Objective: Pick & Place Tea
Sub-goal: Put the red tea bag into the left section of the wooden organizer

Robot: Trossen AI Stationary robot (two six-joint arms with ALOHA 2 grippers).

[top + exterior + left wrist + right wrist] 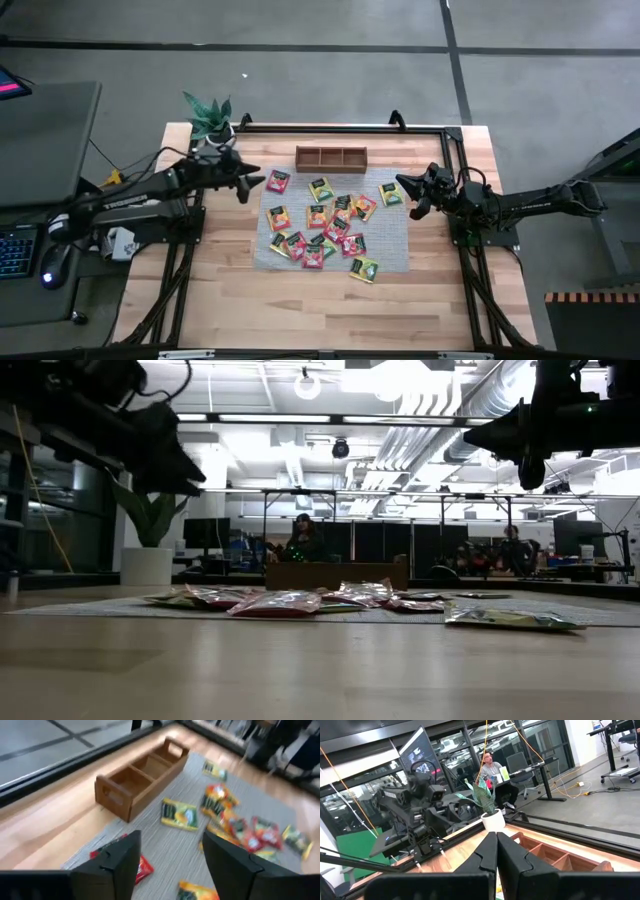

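Several tea sachets [330, 225], red, orange, yellow and green, lie flat and scattered on the grey woven mat [390, 250]. My left gripper [250, 184] hovers open above the mat's left edge, just left of a red sachet [278, 181]. In the left wrist view that sachet [144, 868] shows partly behind one finger of my left gripper [171, 840]. My right gripper [408, 196] hangs shut above the mat's right side, beside a yellow-green sachet [391, 194]; its closed fingers [496, 845] point toward the left arm. In the low view both grippers are well above the sachets [275, 603].
The brown wooden three-compartment tray [331, 157] stands at the mat's far edge, also seen as the tray [140, 780] in the left wrist view. A potted plant [208, 120] sits at the far left corner. A black frame [440, 130] borders the table. People sit in the room beyond.
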